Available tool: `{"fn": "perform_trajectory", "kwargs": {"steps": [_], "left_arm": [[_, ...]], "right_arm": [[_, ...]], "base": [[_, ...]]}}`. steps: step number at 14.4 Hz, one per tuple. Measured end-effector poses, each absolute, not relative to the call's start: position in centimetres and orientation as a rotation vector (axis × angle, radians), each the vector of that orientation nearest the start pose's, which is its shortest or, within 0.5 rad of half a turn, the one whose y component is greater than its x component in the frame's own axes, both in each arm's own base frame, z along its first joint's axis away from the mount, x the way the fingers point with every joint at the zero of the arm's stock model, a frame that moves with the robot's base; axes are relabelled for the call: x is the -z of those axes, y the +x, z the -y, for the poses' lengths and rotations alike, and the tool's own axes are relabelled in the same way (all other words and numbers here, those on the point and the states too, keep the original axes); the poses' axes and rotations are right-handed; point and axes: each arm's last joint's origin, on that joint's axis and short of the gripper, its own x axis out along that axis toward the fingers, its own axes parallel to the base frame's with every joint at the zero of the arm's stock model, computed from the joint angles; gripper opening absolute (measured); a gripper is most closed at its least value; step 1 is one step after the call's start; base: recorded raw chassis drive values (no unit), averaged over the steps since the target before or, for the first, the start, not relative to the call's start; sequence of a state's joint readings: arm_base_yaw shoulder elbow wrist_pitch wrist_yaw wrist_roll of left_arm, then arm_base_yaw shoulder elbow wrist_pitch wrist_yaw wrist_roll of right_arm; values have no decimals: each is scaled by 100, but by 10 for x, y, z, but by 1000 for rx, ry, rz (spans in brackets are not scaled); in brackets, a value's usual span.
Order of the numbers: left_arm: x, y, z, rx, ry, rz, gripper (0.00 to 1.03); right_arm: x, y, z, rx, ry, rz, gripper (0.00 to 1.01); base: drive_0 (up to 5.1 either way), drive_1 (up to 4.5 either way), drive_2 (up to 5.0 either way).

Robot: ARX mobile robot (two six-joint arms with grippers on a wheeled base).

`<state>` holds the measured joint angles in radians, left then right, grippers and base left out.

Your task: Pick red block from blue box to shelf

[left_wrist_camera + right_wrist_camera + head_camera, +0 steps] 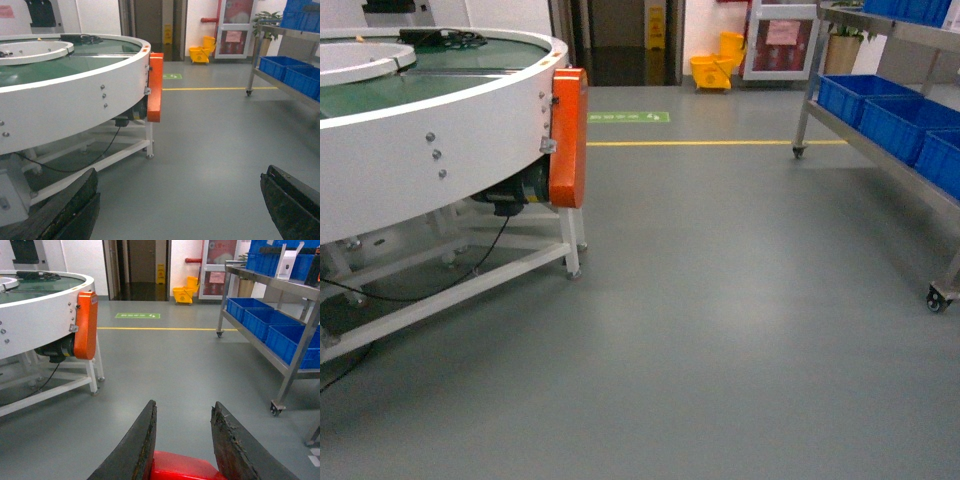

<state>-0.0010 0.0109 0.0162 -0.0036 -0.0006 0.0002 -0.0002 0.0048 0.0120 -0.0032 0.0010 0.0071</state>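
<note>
The red block [184, 467] sits deep between the two dark fingers of my right gripper [184, 407], which is shut on it above the grey floor. My left gripper [182, 177] hangs open with nothing between its widely spread fingers. The steel shelf [280, 285] stands to the right in the right wrist view, and the head view shows its rack [865, 140] at the far right. The blue boxes are in view. Neither gripper appears in the head view.
A large white round conveyor table [440, 150] with an orange guard [570, 135] fills the left. Blue crates [260, 320] sit on the shelf tiers. The shelf's caster wheels [938, 298] rest on the floor. A yellow mop bucket [718, 68] stands by the far wall.
</note>
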Motion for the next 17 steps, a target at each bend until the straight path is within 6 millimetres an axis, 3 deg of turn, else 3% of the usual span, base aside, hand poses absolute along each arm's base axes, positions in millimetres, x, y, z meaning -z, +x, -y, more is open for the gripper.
{"fn": "perform_trajectory", "kwargs": {"steps": [17], "left_arm": [[-168,97,0,0,0,1,98]], "right_arm": [[-167,97,0,0,7,6,28]], "base": [[-160,-160,-160]]}}
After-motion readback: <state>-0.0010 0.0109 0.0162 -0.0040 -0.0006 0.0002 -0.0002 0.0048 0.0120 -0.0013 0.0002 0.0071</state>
